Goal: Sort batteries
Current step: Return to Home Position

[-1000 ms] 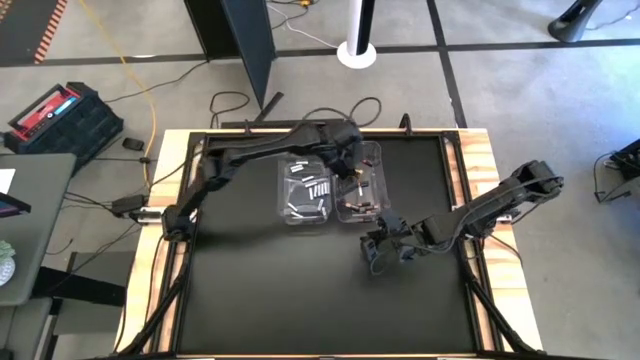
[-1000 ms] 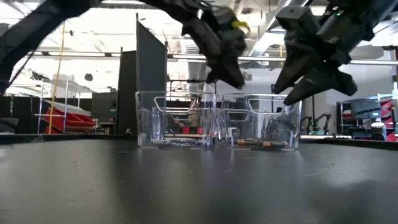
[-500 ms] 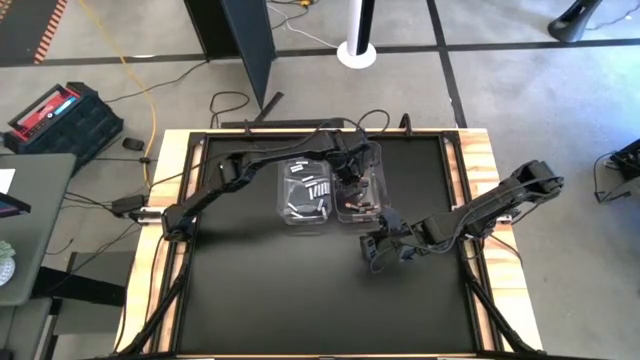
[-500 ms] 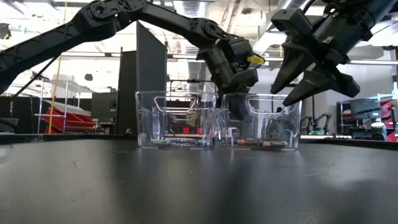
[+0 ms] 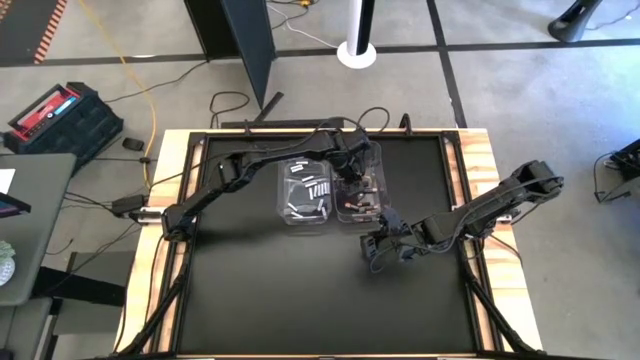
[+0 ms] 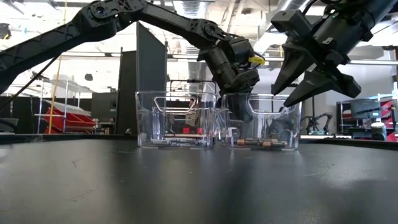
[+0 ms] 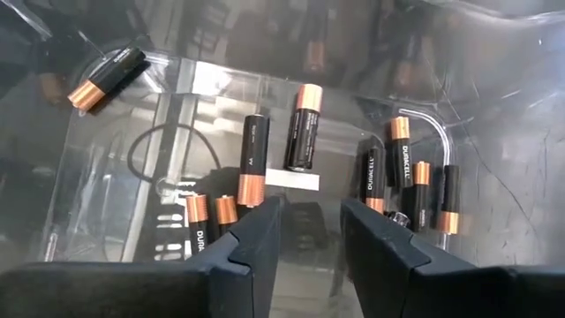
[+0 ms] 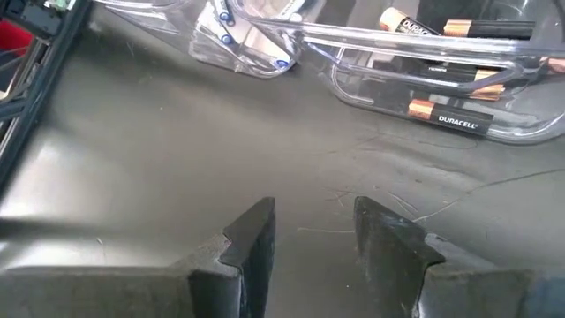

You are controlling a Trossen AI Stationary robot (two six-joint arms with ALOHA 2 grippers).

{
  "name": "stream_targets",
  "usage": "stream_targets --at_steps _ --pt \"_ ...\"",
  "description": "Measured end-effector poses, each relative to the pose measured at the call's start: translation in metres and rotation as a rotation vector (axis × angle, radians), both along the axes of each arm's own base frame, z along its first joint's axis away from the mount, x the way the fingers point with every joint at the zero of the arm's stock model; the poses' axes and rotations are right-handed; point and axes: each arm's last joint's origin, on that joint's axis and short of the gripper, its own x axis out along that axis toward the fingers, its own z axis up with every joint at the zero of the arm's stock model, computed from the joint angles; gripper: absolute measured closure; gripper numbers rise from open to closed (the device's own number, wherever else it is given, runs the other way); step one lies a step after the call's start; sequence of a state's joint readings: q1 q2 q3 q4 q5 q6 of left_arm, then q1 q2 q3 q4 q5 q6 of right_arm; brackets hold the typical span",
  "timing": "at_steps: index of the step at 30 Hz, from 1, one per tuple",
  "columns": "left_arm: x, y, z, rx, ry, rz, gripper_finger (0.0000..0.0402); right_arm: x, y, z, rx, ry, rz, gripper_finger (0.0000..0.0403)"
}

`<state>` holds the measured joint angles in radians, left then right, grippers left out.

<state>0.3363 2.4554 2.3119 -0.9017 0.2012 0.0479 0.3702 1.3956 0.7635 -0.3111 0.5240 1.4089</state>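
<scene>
Tabletop (image 8: 132, 132) fills the right wrist view, right gripper (image 8: 313, 208) parted — left gripper (image 7: 311, 205), parted, faces dark batteries (image 7: 305, 128).

Left hand (image 6: 238, 99) dips into a clear bin (image 6: 289, 124) on the dark bench (image 6: 186, 186), with dark, copper-tipped batteries (image 6: 261, 144) lying on the bin floor just below and beside it. A second clear bin (image 6: 146, 118) stands just beside the first, on the side away from the right hand (image 6: 279, 99), which hangs with fingers spread, tips level with the first bin's rim.
</scene>
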Motion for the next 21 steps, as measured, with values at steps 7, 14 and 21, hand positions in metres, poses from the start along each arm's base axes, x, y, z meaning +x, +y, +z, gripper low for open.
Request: stream_targets --at_steps 7,14,21 --pt "-0.001 0.0 0.002 -0.041 0.006 0.064 0.0284 0.0 0.001 0.0 -0.002 0.001 0.004 0.023" --pt "-0.005 -0.001 0.026 -0.01 -0.025 0.04 0.0283 -0.001 0.001 0.0 -0.014 0.018 0.037 0.023" --pt "-0.021 -0.005 0.067 0.004 -0.077 0.064 0.0283 -0.004 0.004 0.0 -0.084 0.135 0.317 0.023"
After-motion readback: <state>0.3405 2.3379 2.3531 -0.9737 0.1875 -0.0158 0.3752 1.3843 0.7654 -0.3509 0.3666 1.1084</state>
